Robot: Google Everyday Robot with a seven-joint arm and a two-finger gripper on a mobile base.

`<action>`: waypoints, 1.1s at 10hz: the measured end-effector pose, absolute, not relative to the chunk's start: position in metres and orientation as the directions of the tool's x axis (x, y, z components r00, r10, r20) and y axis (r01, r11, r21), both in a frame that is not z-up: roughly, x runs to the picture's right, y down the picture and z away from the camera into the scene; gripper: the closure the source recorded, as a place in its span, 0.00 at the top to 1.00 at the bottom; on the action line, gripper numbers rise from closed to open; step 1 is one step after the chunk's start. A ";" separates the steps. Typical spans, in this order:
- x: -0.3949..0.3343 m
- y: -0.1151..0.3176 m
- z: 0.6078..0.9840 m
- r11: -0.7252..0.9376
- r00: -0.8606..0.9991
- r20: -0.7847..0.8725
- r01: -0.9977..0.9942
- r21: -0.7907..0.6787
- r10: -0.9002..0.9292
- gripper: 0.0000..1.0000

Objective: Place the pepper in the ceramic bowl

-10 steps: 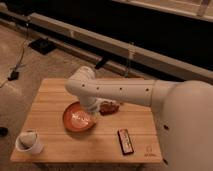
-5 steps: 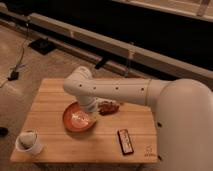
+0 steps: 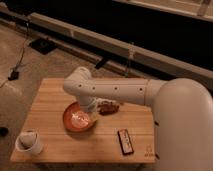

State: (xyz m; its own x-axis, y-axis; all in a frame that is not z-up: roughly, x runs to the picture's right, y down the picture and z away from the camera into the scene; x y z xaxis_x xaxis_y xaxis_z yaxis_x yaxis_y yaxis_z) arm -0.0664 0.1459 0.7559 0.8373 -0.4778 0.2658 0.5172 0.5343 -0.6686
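Observation:
The ceramic bowl (image 3: 76, 118), orange-terracotta with a pale shiny centre, sits on the wooden table (image 3: 50, 100) left of middle. The pepper (image 3: 108, 107), a small dark red piece, lies on the table just right of the bowl's rim. My white arm reaches in from the right, bends at an elbow above the bowl and comes down. My gripper (image 3: 92, 113) is low over the bowl's right edge, between the bowl and the pepper. The wrist hides most of it.
A white mug (image 3: 29, 141) stands at the table's front left corner. A dark rectangular bar (image 3: 126, 140) lies near the front right. The floor behind holds cables and a long dark rail.
My arm's elbow has sunk slightly and the gripper has stayed by the bowl's right edge. The pepper, bowl, mug and bar have not moved.

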 end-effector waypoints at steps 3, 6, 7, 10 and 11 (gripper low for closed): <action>-0.047 0.132 0.764 0.556 0.841 0.263 0.515 -0.652 -0.472 0.68; -0.015 0.107 0.784 0.581 0.844 0.267 0.518 -0.628 -0.465 0.80; 0.004 0.092 0.798 0.596 0.845 0.271 0.520 -0.612 -0.460 0.80; 0.030 0.078 0.816 0.639 0.850 0.298 0.525 -0.562 -0.435 0.80; 0.029 0.080 0.818 0.652 0.848 0.311 0.529 -0.543 -0.428 0.80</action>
